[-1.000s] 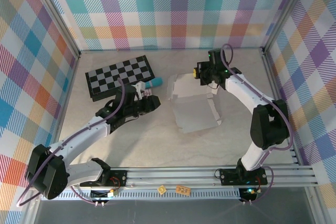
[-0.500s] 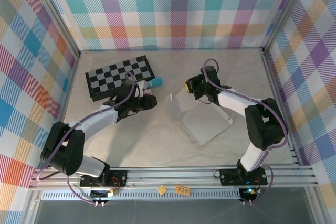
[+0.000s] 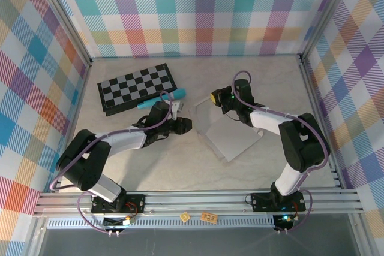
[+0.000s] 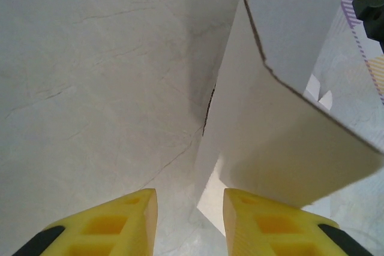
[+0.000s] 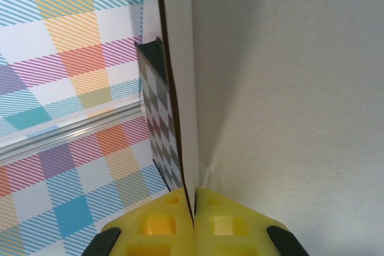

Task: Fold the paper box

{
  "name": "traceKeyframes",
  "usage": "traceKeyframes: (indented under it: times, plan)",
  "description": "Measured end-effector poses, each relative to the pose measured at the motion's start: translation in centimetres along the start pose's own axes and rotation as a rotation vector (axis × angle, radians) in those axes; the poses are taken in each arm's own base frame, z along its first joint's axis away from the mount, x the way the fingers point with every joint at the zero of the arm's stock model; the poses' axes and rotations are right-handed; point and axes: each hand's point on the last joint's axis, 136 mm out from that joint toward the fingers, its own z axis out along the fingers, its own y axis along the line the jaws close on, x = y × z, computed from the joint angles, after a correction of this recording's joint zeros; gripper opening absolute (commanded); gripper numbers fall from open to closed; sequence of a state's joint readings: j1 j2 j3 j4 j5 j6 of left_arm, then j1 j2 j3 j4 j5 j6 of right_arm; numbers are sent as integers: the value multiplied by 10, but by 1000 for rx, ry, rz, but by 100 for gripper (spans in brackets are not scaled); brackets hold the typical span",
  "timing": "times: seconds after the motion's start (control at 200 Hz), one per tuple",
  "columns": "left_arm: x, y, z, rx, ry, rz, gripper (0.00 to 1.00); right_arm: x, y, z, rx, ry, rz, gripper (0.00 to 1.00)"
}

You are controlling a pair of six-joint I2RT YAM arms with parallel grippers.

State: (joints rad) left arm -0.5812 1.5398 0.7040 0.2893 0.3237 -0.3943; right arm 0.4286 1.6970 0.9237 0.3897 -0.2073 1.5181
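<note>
Locate the paper box (image 3: 234, 137) in the top view, just to the 3 o'clock side of the centre of the worktop (image 3: 180, 169). 1 large panel lies flat on the worktop. At the 11 o'clock end of the box, a further panel stands raised off the surface.

Check the right end effector (image 3: 215, 98) at that raised end. In the right wrist view, its 2 yellow fingers (image 5: 159, 226) are pinched together on the thin edge of the card, with no gap between them. It is gripping the paper box.

Check the left end effector (image 3: 187, 125) at the 9 o'clock side of the box, just beside the raised panel. In the left wrist view, its 2 yellow fingers (image 4: 117, 223) stand apart and clamp nothing. The near edge of the upright card sits just ahead of the gap; you cannot tell whether it touches a finger.

Note the checkerboard (image 3: 137, 88) toward 10 o'clock from the box, well apart from it. A teal cylinder (image 3: 178, 93) lies at the 3 o'clock end of the checkerboard.
</note>
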Motion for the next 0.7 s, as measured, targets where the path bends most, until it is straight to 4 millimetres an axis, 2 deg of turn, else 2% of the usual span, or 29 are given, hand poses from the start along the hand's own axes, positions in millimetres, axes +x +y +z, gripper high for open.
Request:
traceKeyframes:
  times: [0.7]
  plan:
    - [-24,-6,32,10,-55,73,36,-1,16,-1,-56,3,10,0]
